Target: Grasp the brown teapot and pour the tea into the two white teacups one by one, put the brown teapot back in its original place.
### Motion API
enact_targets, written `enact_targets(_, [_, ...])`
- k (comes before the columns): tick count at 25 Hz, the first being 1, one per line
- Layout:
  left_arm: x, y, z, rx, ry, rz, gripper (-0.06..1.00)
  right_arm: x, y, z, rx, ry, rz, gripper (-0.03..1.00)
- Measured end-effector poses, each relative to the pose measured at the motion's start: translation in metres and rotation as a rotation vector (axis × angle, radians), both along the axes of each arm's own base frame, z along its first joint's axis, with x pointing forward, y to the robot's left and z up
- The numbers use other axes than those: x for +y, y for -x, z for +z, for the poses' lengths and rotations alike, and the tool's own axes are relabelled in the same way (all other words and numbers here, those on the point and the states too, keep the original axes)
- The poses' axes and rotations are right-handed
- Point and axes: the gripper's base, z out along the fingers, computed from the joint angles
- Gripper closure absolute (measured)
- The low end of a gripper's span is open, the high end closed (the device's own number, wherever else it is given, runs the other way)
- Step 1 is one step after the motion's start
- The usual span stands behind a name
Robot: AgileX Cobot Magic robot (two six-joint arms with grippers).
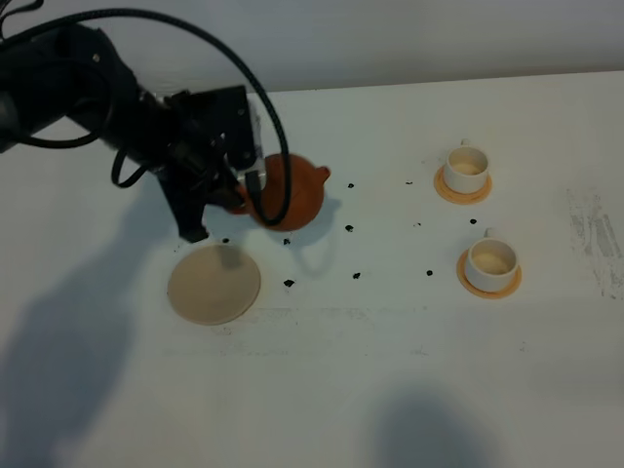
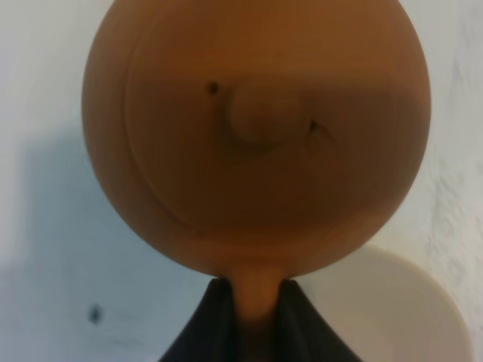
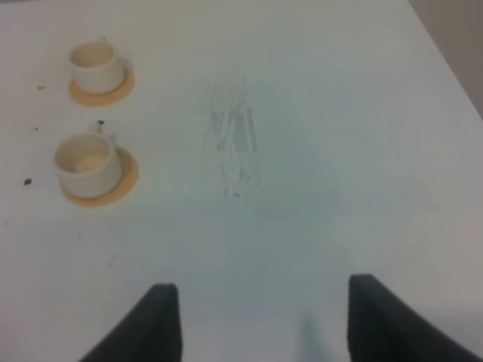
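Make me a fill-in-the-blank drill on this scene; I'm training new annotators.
1. The left pincer is shut on the ____ of the brown teapot.
2. ____ white teacups stand on orange-tan coasters.
3. The right pincer has its jaws ____.
4. The cream disc has ____ standing on it.
Missing words: handle; two; open; nothing.

A white worktop (image 1: 390, 390) is shown. A flat round cream disc (image 1: 214, 284) is laid on its left part. On the right, well apart from the disc, a far coaster (image 1: 458, 197) and a near coaster (image 1: 487, 291), both orange-tan, are set. Small black specks (image 1: 289, 283) are scattered between disc and coasters, and grey scuff marks (image 1: 595, 234) are seen near the right edge.
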Motion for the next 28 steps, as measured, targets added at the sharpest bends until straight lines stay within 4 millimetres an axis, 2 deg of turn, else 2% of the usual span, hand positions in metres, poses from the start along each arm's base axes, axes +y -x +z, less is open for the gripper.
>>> enact_targets(9, [-0.057,-0.024,0.002,-0.023,0.007,-0.079,0.85,0.0,0.0,0.0,0.0,0.0,0.0,0.49])
enact_targets(15, [-0.095,-0.032,0.001,-0.038,0.007,-0.158,0.85,0.0,0.0,0.0,0.0,0.0,0.0,0.49])
enact_targets(21, [-0.123,-0.026,-0.004,-0.07,-0.032,-0.231,0.85,0.0,0.0,0.0,0.0,0.0,0.0,0.49])
enact_targets(28, [-0.14,-0.019,-0.015,-0.087,-0.064,-0.285,0.85,0.0,0.0,0.0,0.0,0.0,0.0,0.49])
